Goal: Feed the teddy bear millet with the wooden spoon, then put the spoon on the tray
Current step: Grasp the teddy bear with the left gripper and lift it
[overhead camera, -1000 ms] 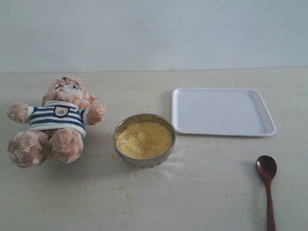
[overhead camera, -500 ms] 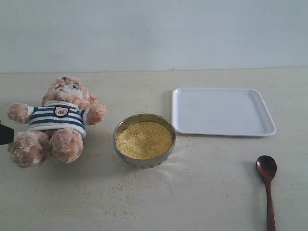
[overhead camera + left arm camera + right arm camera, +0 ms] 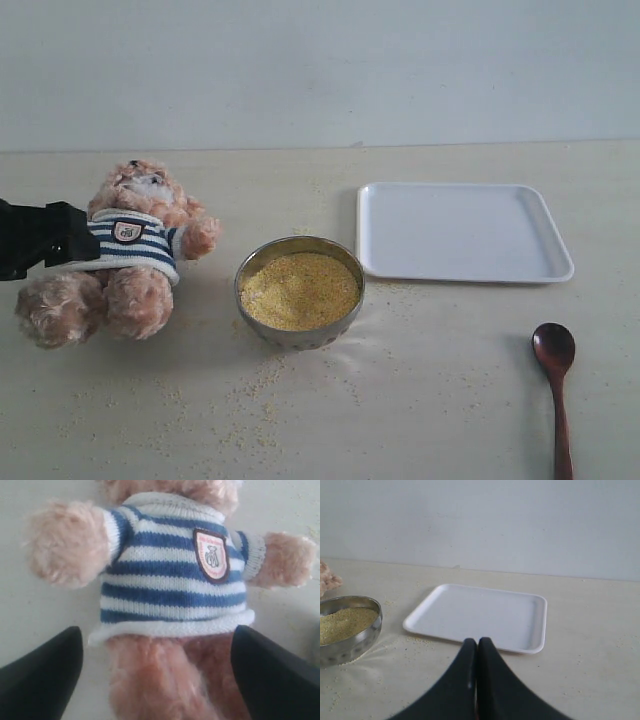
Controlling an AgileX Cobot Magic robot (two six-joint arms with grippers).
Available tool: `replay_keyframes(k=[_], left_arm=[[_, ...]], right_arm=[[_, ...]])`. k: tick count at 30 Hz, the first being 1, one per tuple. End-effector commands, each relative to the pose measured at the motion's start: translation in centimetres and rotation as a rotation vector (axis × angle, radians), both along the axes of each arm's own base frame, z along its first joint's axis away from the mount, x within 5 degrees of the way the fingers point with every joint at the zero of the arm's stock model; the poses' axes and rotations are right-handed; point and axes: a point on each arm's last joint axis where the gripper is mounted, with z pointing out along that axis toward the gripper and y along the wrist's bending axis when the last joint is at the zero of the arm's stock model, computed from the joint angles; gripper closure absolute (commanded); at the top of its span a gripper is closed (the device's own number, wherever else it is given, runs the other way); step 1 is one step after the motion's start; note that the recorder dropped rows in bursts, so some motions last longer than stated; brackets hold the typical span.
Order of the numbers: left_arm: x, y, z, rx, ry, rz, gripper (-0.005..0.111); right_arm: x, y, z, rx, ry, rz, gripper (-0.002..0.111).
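The teddy bear [image 3: 130,265] lies on its back at the table's left, head toward the wall. My left gripper [image 3: 82,236] reaches in from the left edge over the bear's arm. In the left wrist view it [image 3: 157,637] is open, its black fingers [image 3: 47,670] standing either side of the bear's [image 3: 170,575] lower body. The millet [image 3: 300,290] fills a steel bowl [image 3: 300,338] in the middle. The wooden spoon [image 3: 556,390] lies at the front right. The white tray [image 3: 465,232] lies bare at the back right. My right gripper [image 3: 477,643] is shut and holds nothing, facing the tray [image 3: 480,617].
Loose millet grains [image 3: 250,400] are scattered on the table in front of and around the bowl. A pale wall runs behind the table. The right wrist view also catches the bowl [image 3: 350,647] and a bit of the bear's paw [image 3: 327,580].
My left arm has come in from the left edge and now covers the bear's near arm. Bear, bowl, tray and spoon have not moved.
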Motion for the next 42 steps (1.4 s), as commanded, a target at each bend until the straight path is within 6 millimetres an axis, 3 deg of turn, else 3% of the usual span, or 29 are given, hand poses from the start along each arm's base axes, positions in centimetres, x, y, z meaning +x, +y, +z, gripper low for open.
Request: replay_keyframes(k=[1,8,15,17,18,21,24,28,31,37,39,42], left_arm=[[2.4,0.3,-1.2,-0.006,0.010,-0.012,0.030],[4.5,2.1,-3.7,-0.052,0.031,-0.017,0.030],[6.3,2.4,-7.6,-0.288,0.003,-0.064,0.031],[6.4,2.4,-9.4,-0.289,0.030,-0.070,0.035],[6.3,2.4,-10.6,-0.292,0.060,-0.068,0.042],[6.2,2.4,-11.3,-0.284,0.070,-0.091,0.065],[6.1,2.4,-9.7,-0.357,0.022,-0.144,0.101],[4.7,4.6,-5.2,-0.346,-0.031,-0.199,0.102],[1.5,6.7,-0.7,-0.340,-0.145,-0.126,0.102],[-5.2,5.0,4.3,-0.484,-0.282,-0.244,0.102],[-7.7,4.0,5.3,-0.552,-0.273,-0.326,0.102],[-10.2,3.8,5.1,-0.516,-0.191,-0.303,0.102]], right_arm=[[0.0,0.0,0.1,0.004,-0.011,0.002,0.108],[0.0,0.0,0.1,0.004,-0.011,0.002,0.108],[0.0,0.0,0.1,0.004,-0.011,0.002,0.108],[0.0,0.0,0.1,0.004,-0.011,0.002,0.108],[0.0,0.0,0.1,0.004,-0.011,0.002,0.108],[0.0,0.0,0.1,0.004,-0.011,0.002,0.108],[0.0,0.0,0.1,0.004,-0.011,0.002,0.108],[0.0,0.0,0.1,0.004,-0.011,0.002,0.108],[0.0,0.0,0.1,0.004,-0.011,0.002,0.108],[0.0,0.0,0.1,0.004,-0.011,0.002,0.108],[0.0,0.0,0.1,0.004,-0.011,0.002,0.108],[0.0,0.0,0.1,0.004,-0.011,0.002,0.108]])
